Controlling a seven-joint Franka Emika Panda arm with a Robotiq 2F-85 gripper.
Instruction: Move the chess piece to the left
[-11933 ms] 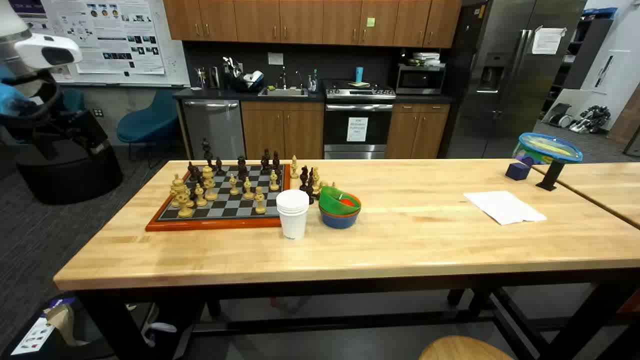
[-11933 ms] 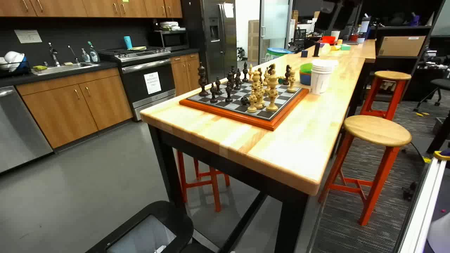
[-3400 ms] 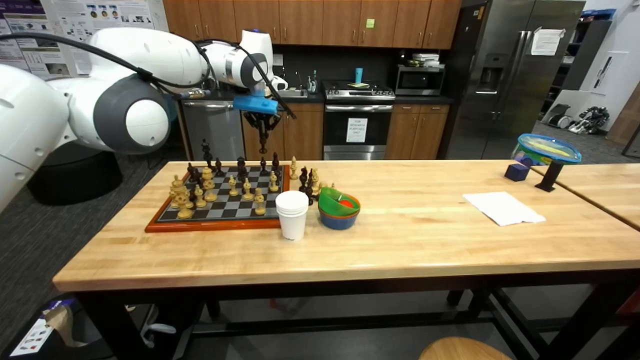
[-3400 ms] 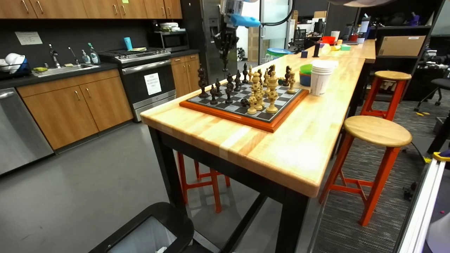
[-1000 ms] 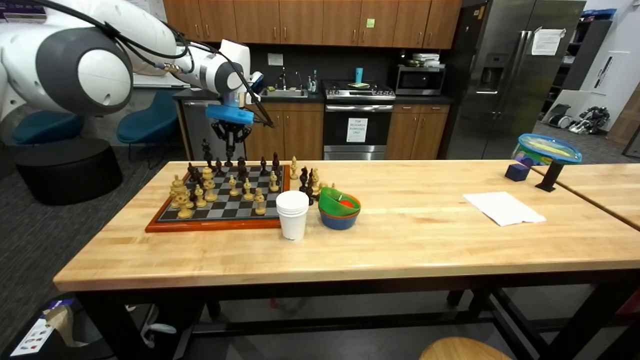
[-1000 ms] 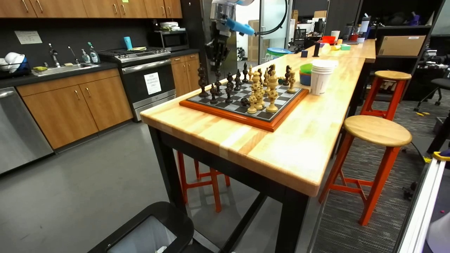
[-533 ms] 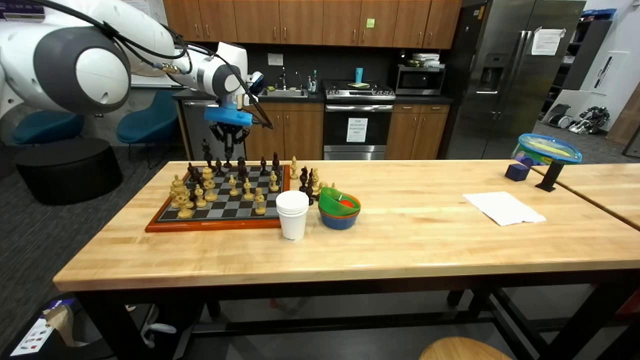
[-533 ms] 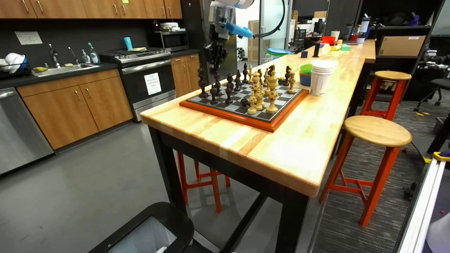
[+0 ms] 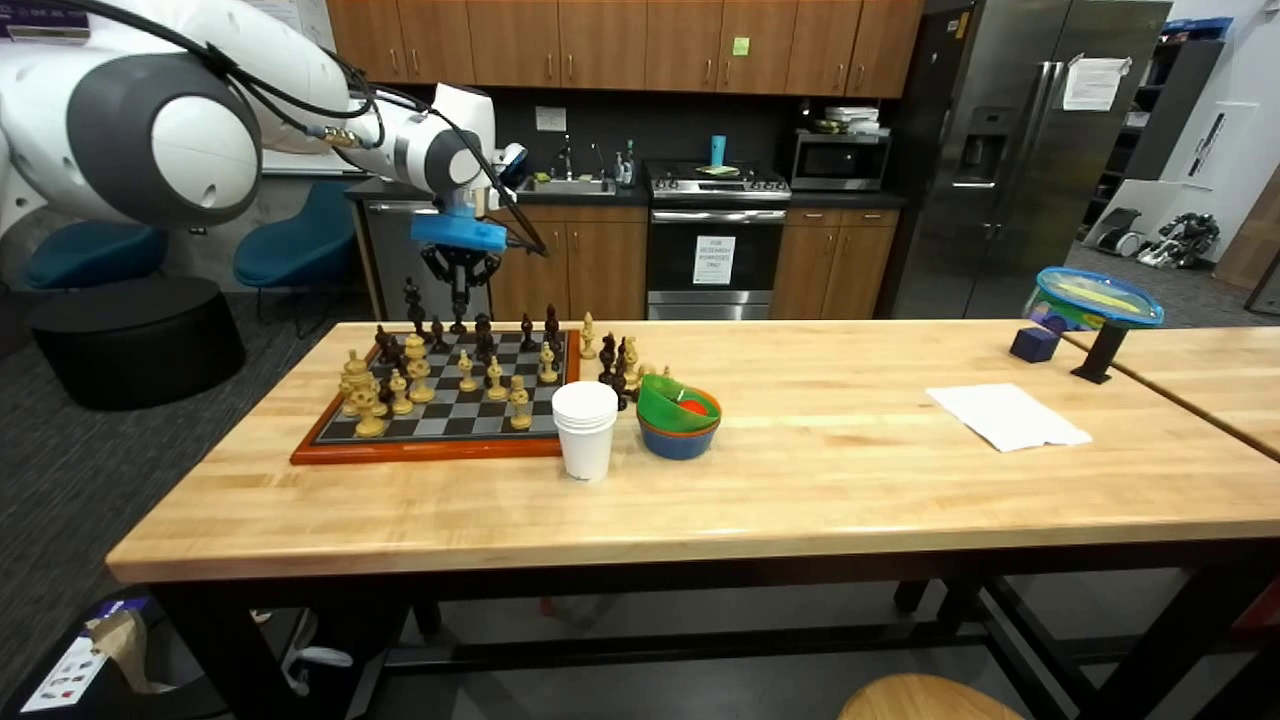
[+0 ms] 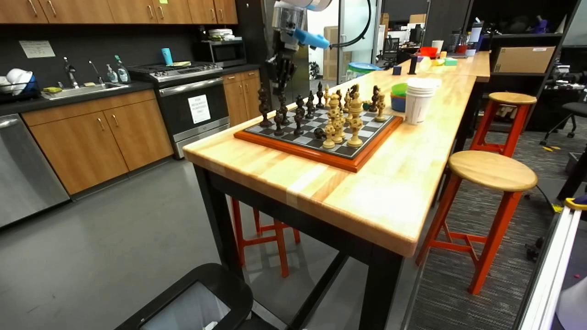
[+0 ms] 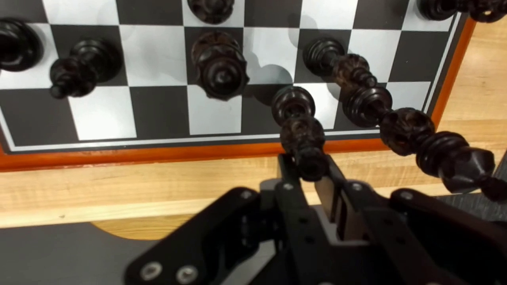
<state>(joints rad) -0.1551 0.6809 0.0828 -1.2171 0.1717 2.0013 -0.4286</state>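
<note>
Nearest in an exterior view, a round wooden stool [image 9: 925, 698] shows at the bottom edge, in front of the counter [image 9: 850, 500]. Toward the counter's near side stands a stack of white paper cups [image 9: 585, 440], with a blue bowl [image 9: 680, 443] just beside it and a green bowl [image 9: 658, 405] tilted on top. Left of the cups in that view lies the chessboard [image 9: 430, 451] in its orange-red frame, with light pieces [image 9: 369, 412] nearer and dark pieces [image 9: 484, 342] mostly farther back. A few loose pieces [image 9: 607, 360] stand on the counter, off the board's right edge.

At the far edge of the board, the gripper [image 11: 311, 163] is clenched on the head of a dark chess piece [image 11: 302, 132]. In the wrist view its foot overlaps a dark and a white square in the row along the frame; whether it touches the board is hard to tell.

Beyond the counter are a sink [image 9: 600, 187] and a stove [image 9: 718, 214].
</note>
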